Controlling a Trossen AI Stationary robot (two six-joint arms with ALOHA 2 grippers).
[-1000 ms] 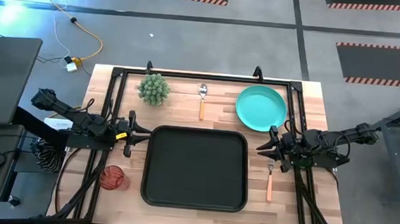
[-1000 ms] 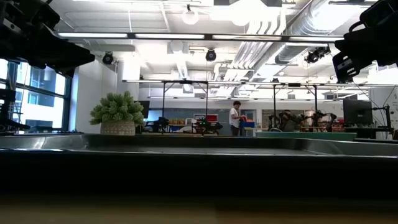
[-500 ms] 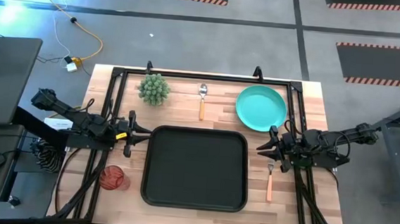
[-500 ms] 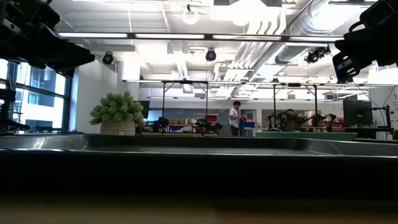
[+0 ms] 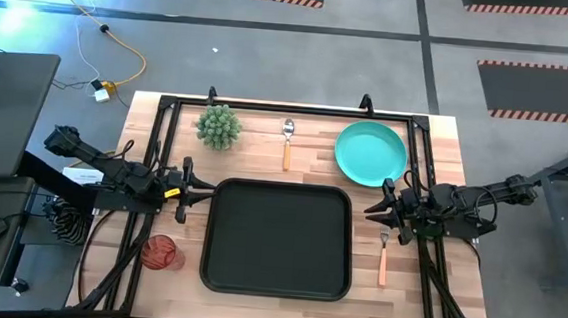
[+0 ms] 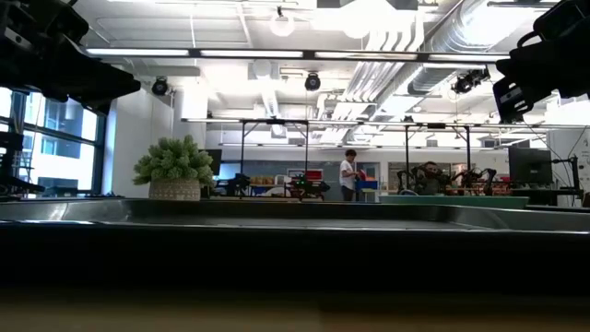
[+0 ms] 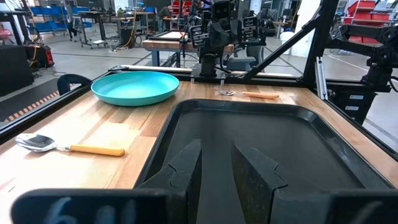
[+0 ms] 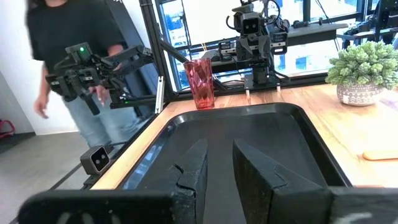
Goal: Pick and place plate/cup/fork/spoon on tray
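The black tray (image 5: pixel 278 239) lies in the middle of the table. The teal plate (image 5: pixel 371 152) lies flat at the far right. The spoon (image 5: pixel 287 139) lies beyond the tray's far rim. The fork (image 5: pixel 382 258) lies right of the tray, tines toward the far edge. The red cup (image 5: pixel 159 253) stands upright at the near left. My left gripper (image 5: pixel 184 188) waits at the tray's left rim, fingers a narrow gap apart (image 7: pixel 216 146), empty. My right gripper (image 5: pixel 386 208) waits at the tray's right rim, just beyond the fork's tines, fingers a narrow gap apart (image 8: pixel 221 146), empty.
A spiky green plant in a pot (image 5: pixel 218 125) stands at the far left of the table. A black frame (image 5: pixel 288 107) runs around the table's edges. A person (image 8: pixel 68 68) stands beyond the table's near side.
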